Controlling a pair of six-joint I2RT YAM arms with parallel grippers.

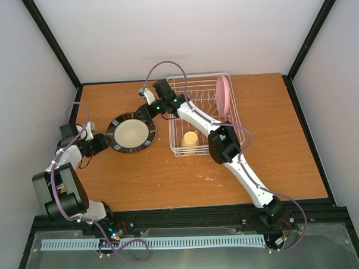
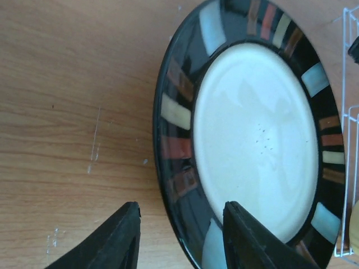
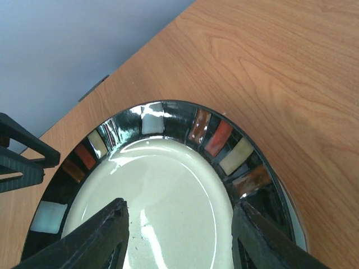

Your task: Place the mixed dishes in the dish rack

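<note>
the left arm (image 1: pixel 65 175) is made of white tube-shaped links joined by chunky black housings, the bulkiest one near its base. the right arm (image 1: pixel 245 170) is built the same way, with long white links, black joints and a boxy black elbow. a thin lilac cable (image 1: pixel 164 65) runs in loose loops along each arm. small green lights (image 1: pixel 166 104) glow on the right arm's black wrist. a small board (image 1: pixel 115 234) with red wires and tiny lights sits at each arm's near end. the left gripper (image 1: pixel 105 142) and right gripper (image 1: pixel 147 112) are black, and their fingers (image 2: pixel 106 241) are matte black wedges with open cut-outs.
</note>
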